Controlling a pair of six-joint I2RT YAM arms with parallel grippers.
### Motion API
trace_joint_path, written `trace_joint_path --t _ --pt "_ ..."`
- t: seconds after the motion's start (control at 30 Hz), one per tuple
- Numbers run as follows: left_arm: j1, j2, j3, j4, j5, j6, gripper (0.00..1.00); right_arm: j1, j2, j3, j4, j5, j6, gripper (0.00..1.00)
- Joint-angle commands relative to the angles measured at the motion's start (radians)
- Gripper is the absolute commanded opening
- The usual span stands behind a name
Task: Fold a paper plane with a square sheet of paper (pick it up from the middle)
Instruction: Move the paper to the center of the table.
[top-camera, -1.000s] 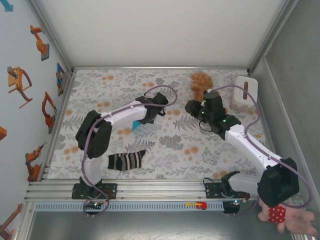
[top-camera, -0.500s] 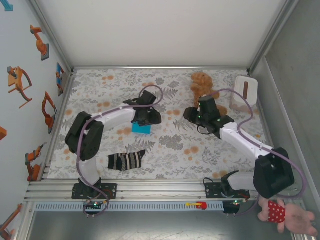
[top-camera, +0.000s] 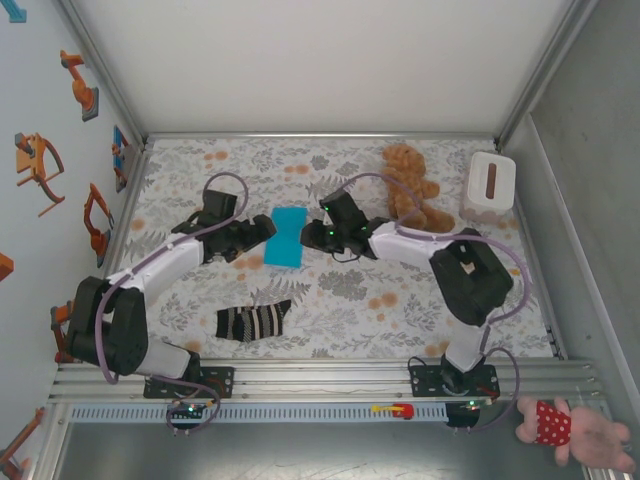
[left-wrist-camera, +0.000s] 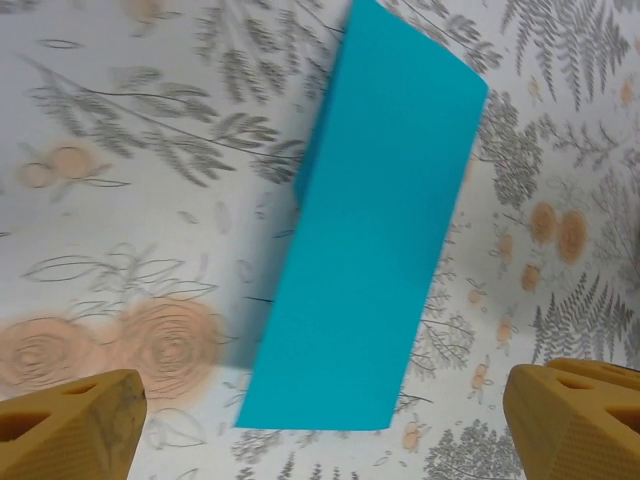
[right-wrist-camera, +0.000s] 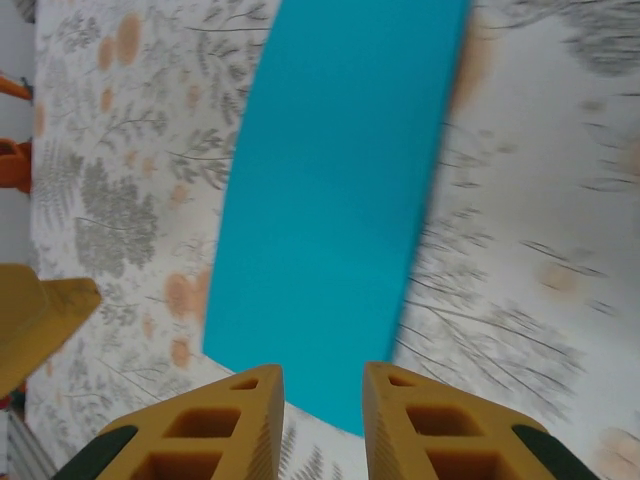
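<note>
The left claw (top-camera: 262, 232) hangs just left of the paper (top-camera: 288, 237), low over the flowered counter (top-camera: 350, 285). In its wrist view its fingers (left-wrist-camera: 70, 425) stand wide apart with nothing between them but counter and the paper's near end, so it holds nothing.

The paper lies flat mid-counter as a long, narrow turquoise rectangle rather than a full square. A shadow along its left side suggests that edge sits slightly proud of the counter. A striped sock (top-camera: 252, 321) lies on the near side of the paper, well apart from it.

The right claw (top-camera: 316, 233) is just right of the paper and pointed at it. From its wrist its fingers (right-wrist-camera: 210, 425) are close together with a slim gap, and the paper's near edge shows through that gap. They hover above the edge and, as far as can be seen, are not yet pinched on it. The teddy (top-camera: 410, 185) sits further right, clear of the work.

My reading is that the halving fold that gives the centre crease is made, and the sheet has been set down between grips. No pointed nose exists yet. The next move calls for one claw to pin the paper flat while the other takes a corner or a single layer of the thin sheet. That needs a shallow, careful pinch, so the paper does not slide on the counter or lift both layers at once.
</note>
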Motion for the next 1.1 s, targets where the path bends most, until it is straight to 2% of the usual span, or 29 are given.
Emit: trace_joint_path --t 0.0,0.33,0.57,0.8,0.93,1.07 --pt "0.034 -0.043 -0.043 0.024 0.05 -0.03 0.93 0.009 0.079 0.078 0.029 -0.05 0.034 0.26" --pt "0.068 -0.01 -0.074 0.078 0.129 -0.057 0.93 0.009 0.248 0.222 -0.064 -0.094 0.035 0.25" --pt "0.068 0.023 -0.064 0.101 0.197 -0.049 0.91 -0.011 0.283 0.187 -0.11 -0.072 0.024 0.23" --pt "0.046 0.073 -0.04 0.098 0.289 -0.034 0.84 -0.068 0.188 0.02 -0.166 -0.064 -0.11 0.21" --pt "0.001 0.103 -0.027 0.109 0.33 -0.031 0.8 -0.102 0.092 -0.09 -0.183 -0.068 -0.222 0.19" --pt "-0.057 0.148 -0.008 0.117 0.345 -0.042 0.73 -0.118 0.026 -0.122 -0.157 -0.081 -0.218 0.19"
